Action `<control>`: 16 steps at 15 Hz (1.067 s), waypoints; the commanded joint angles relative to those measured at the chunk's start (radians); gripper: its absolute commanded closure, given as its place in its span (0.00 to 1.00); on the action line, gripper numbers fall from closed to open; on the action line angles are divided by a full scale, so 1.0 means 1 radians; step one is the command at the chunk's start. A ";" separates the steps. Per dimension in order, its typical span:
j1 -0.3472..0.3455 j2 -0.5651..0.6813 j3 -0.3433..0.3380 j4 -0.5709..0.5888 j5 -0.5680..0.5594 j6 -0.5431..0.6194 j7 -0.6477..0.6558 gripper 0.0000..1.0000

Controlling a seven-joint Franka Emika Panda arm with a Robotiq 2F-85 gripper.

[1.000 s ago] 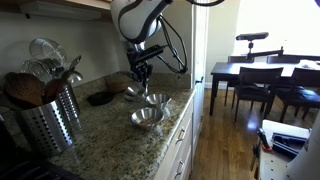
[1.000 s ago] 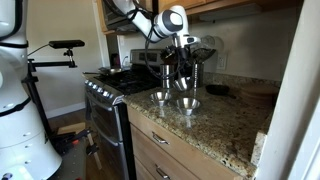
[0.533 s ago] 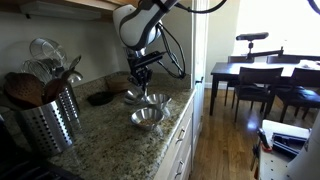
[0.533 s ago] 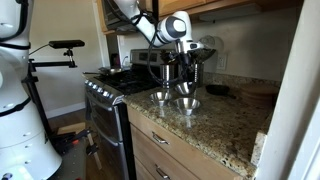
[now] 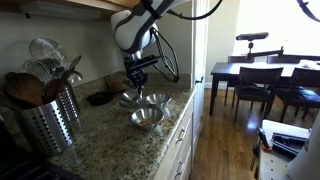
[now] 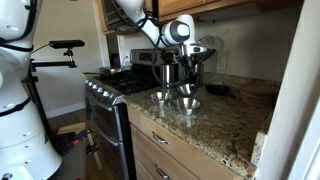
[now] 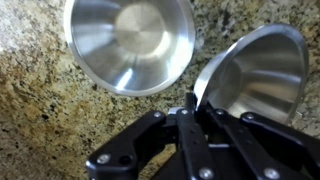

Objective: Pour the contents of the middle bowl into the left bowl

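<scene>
Both exterior views look along the granite countertop point(image 5: 100, 140) point(image 6: 225, 125) from opposite ends, at middle distance, sharing the steel bowls point(image 5: 147, 117) point(image 6: 186, 104). The wrist view looks straight down, close above two bowls point(image 7: 130, 40).

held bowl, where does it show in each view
Exterior view: held bowl, left of centre at mid-height, under the gripper.
Exterior view: right of centre, under the gripper.
Wrist view: right side, tilted, rim in the gripper.
Shared landmark: the gripper shut on its rim.
</scene>
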 commanded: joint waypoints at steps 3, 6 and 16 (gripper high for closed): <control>0.004 0.059 0.004 0.077 0.045 0.000 -0.047 0.92; 0.011 0.082 0.008 0.102 0.050 -0.005 -0.050 0.92; 0.020 0.104 0.001 0.120 0.042 -0.016 -0.056 0.59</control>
